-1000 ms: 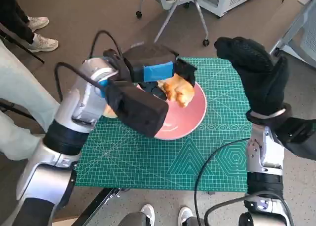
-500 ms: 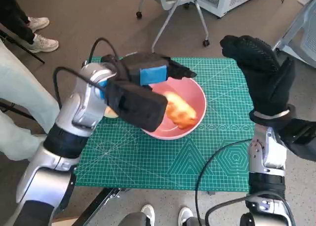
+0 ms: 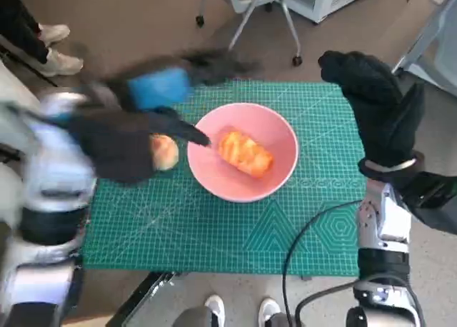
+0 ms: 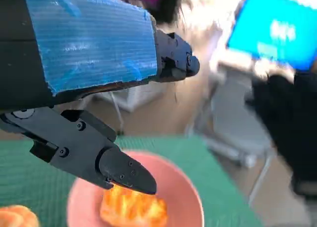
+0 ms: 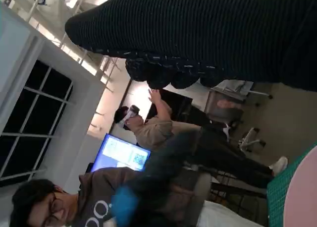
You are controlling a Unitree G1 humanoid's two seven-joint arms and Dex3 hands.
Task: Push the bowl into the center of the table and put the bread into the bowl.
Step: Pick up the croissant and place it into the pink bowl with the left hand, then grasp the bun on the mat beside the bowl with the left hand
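A pink bowl (image 3: 271,131) stands near the middle of the green mat, and a golden piece of bread (image 3: 245,153) lies inside it. The left wrist view shows the same bread (image 4: 132,211) in the bowl (image 4: 184,197). My left hand (image 3: 161,91), blurred by motion, hovers left of the bowl with its fingers apart and nothing in them. A second bread roll (image 3: 165,151) sits on the mat beside the bowl's left rim. My right hand (image 3: 371,102) is raised above the mat's right edge, holding nothing, fingers extended.
The green cutting mat (image 3: 235,227) covers the small table. An office chair base (image 3: 246,13) stands on the floor beyond the far edge. Shoes of people show at the left (image 3: 53,34) and near edge (image 3: 268,311). People appear in the right wrist view (image 5: 148,128).
The left hand has let go of the bread, which now lies in the bowl, and has swung away to the left. The right hand has stayed raised.
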